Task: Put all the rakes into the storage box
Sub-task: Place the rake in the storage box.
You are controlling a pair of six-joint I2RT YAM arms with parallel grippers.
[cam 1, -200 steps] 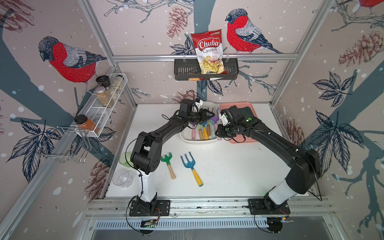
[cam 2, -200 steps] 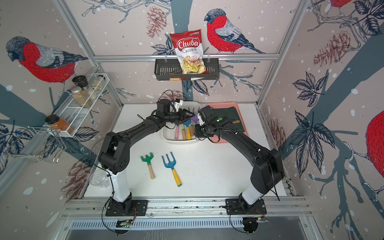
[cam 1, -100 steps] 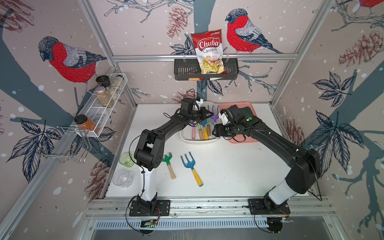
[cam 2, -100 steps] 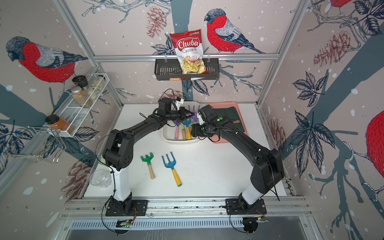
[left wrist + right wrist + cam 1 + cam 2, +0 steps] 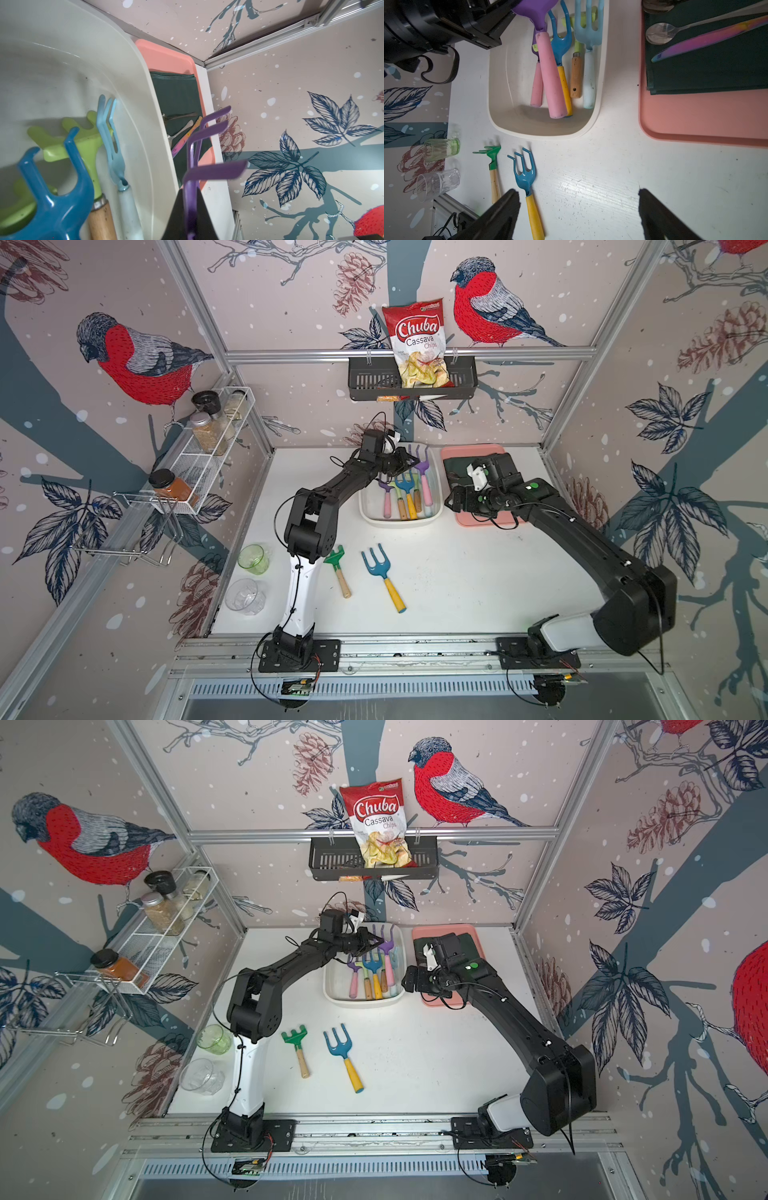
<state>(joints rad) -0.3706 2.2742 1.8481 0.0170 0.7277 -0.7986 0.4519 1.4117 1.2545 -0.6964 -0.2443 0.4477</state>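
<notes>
The white storage box (image 5: 401, 520) (image 5: 361, 1002) stands at the back of the table with several hand tools in it. My left gripper (image 5: 405, 462) (image 5: 190, 195) is shut on the head of a purple rake (image 5: 423, 460) (image 5: 388, 944) (image 5: 212, 172). The head is raised over the box's far end. Its pink handle (image 5: 552, 79) slopes down into the box. My right gripper (image 5: 451, 499) (image 5: 578, 199) hangs open and empty just right of the box. A green rake (image 5: 338, 568) (image 5: 492, 158) with a wooden handle lies on the table in front.
A blue fork (image 5: 380, 570) with a yellow handle lies beside the green rake. The pink tray (image 5: 478, 520) with dark green cloth, spoon and knife sits right of the box. Two glasses (image 5: 253, 558) stand at the front left. A black basket (image 5: 411, 381) hangs on the back wall.
My left gripper has shut on the purple rake's head. My right gripper has opened, let go of the pink handle and drawn back to the right of the box.
</notes>
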